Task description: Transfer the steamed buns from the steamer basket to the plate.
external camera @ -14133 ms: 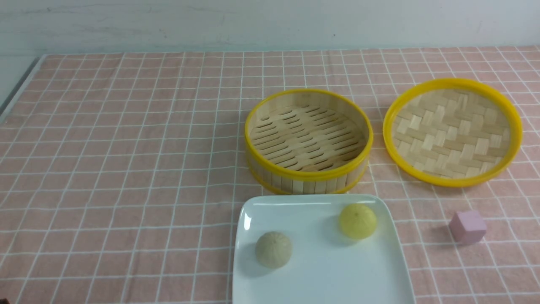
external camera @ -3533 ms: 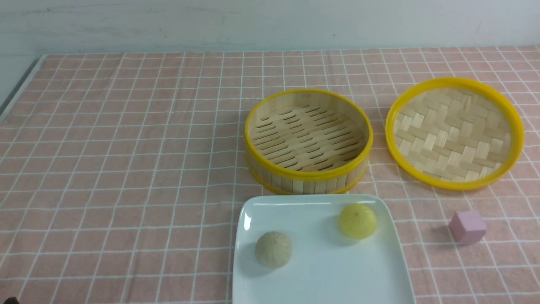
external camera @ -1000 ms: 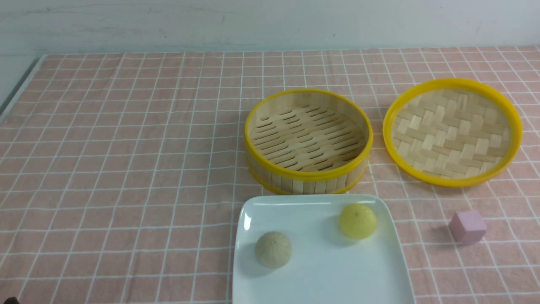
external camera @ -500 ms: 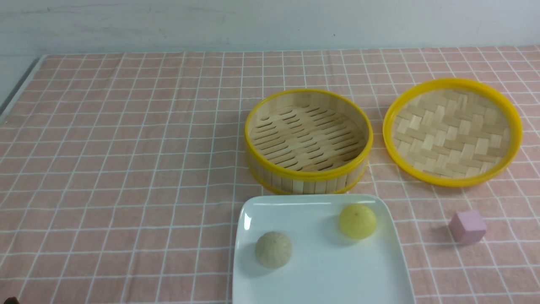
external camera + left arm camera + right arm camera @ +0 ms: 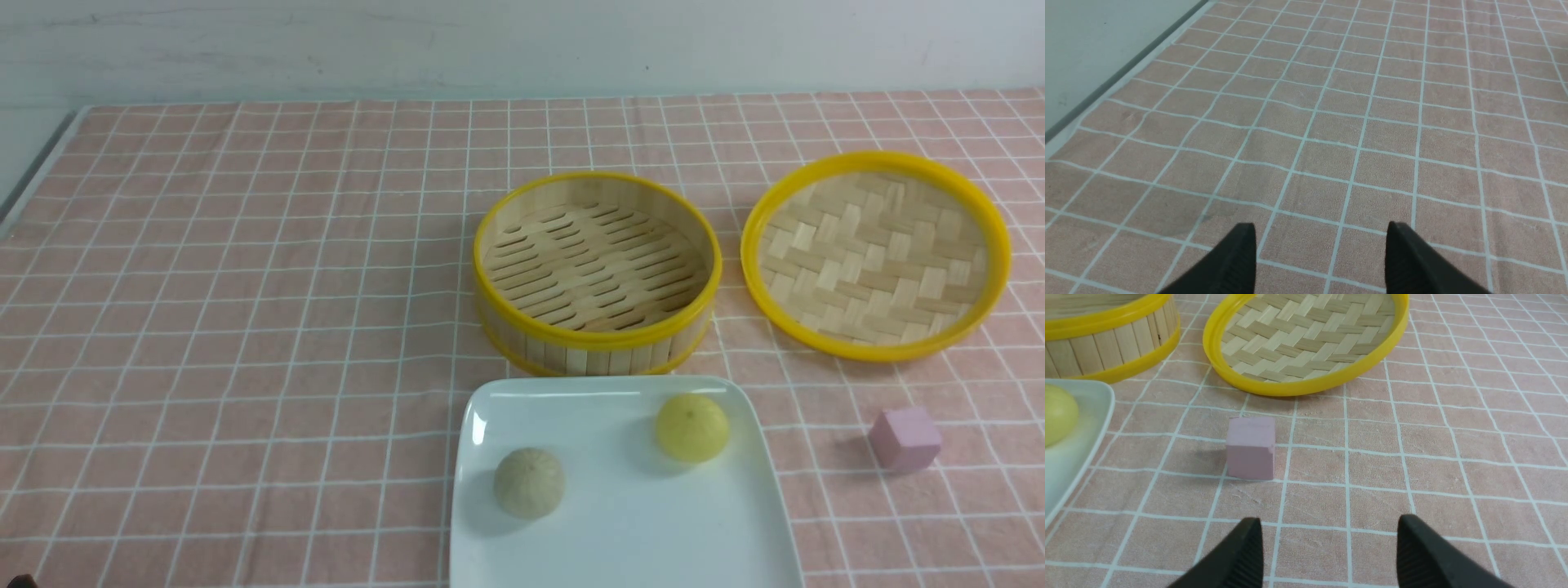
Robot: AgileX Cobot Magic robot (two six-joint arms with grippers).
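Note:
Both steamed buns lie on the white plate [image 5: 620,539] at the near edge of the table: the yellow bun [image 5: 692,427] at its far right, the greyish-beige bun [image 5: 529,482] at its left. Just behind the plate stands the steamer basket [image 5: 598,327], nothing inside it. Neither arm shows in the front view. In the left wrist view my left gripper [image 5: 1321,228] is open over bare cloth. My right gripper [image 5: 1327,523] is open too, low over the cloth, with the yellow bun [image 5: 1057,414] and plate rim [image 5: 1086,428] off to one side.
The woven bamboo lid [image 5: 875,255] lies rim-up to the right of the basket. A pink cube [image 5: 904,439] sits right of the plate, a short way ahead of my right gripper [image 5: 1250,448]. The table's left edge [image 5: 33,175] meets a grey strip.

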